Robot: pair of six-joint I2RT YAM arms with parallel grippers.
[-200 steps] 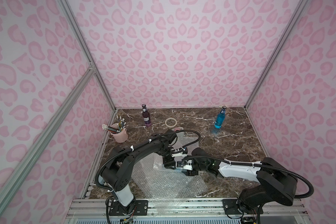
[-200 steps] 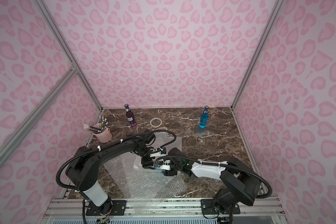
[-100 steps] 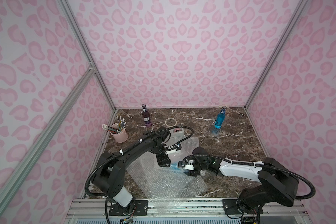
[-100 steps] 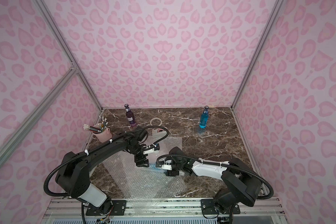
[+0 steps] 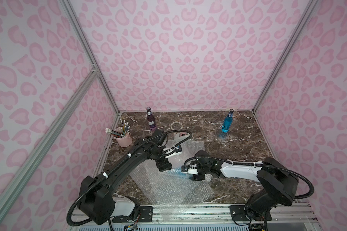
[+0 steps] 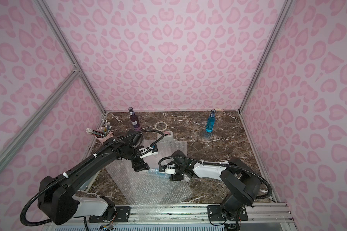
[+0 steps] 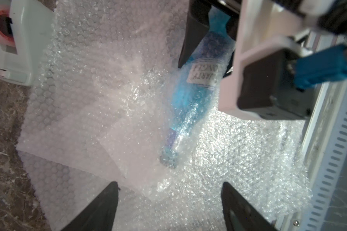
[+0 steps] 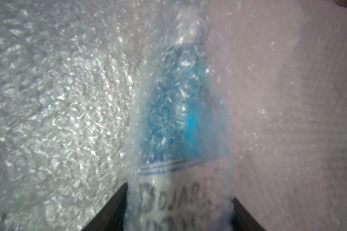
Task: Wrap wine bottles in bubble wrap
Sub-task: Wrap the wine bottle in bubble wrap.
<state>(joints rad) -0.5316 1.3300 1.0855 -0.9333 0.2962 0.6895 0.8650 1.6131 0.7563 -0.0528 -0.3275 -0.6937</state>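
A blue wine bottle (image 5: 176,172) (image 6: 155,172) lies on its side on the bubble wrap (image 5: 168,190), with a fold of the wrap over it. My right gripper (image 8: 179,192) (image 5: 196,177) is shut on its labelled body (image 8: 176,120) through the wrap. Its dark finger (image 7: 192,36) shows beside the bottle (image 7: 190,96) in the left wrist view. My left gripper (image 7: 169,186) (image 5: 164,166) hangs open over the wrap near the bottle's neck and holds nothing. A purple bottle (image 5: 151,122) and another blue bottle (image 5: 226,125) stand upright at the back.
A pale tape roll (image 5: 176,125) and a white tape dispenser (image 5: 179,136) (image 7: 14,50) sit behind the wrap. A pink cup of pencils (image 5: 124,139) stands at the left wall. The wrap overhangs the table's front rail (image 5: 188,212).
My left gripper has drawn a little left, away from the right gripper, and its jaws have widened slightly. The right gripper has kept its hold on the covered bottle.
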